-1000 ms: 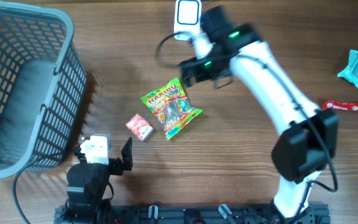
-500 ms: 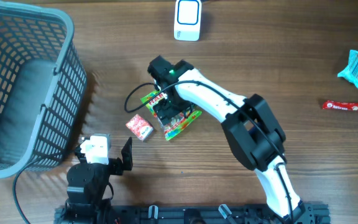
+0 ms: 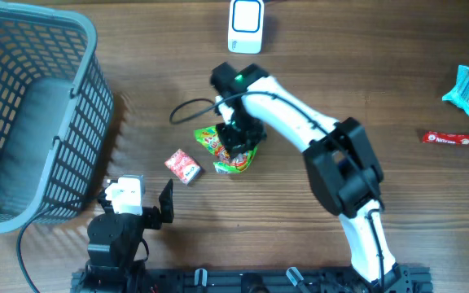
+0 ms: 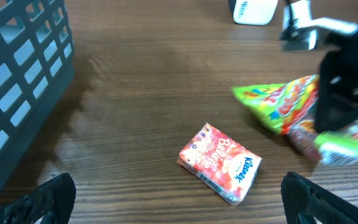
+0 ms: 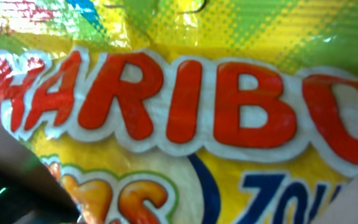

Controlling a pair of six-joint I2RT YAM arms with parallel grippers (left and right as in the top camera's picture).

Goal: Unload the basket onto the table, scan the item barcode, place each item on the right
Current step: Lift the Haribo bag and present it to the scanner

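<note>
One item is in hand: the right gripper (image 3: 237, 138) stands closed on the Haribo bag (image 3: 228, 156), which sits bunched directly beneath the jaws. The left gripper (image 4: 179, 202) rests wide open and idle, well apart, with the Kleenex pack (image 3: 183, 166) between it and the bag.

Procedure for the step in hand, as I judge it:
1. I raise the right gripper straight up and confirm that the bag comes with it.
2. I carry the bag to the scanner (image 3: 245, 26), which lies ahead of the gripper, away from the arm's base and well apart.
3. I turn the bag so its barcode face meets the scanner window. The printed logo side faces the wrist camera, so the code is probably on the opposite face.
4. I keep the foil flat, since creases and glare may spoil the read, and I keep clear of the black cable loop (image 3: 187, 110) just left of the gripper.

Limits of view: no barcode shows in any view. The right wrist view is filled by the logo, with the fingers only blurred edges at the lower corners. The arm covers the grip point from overhead. The left wrist view blurs the gripper and cuts off the bag at its edge. I cannot tell whether the bag is clear of the table (image 3: 340, 73).
</note>
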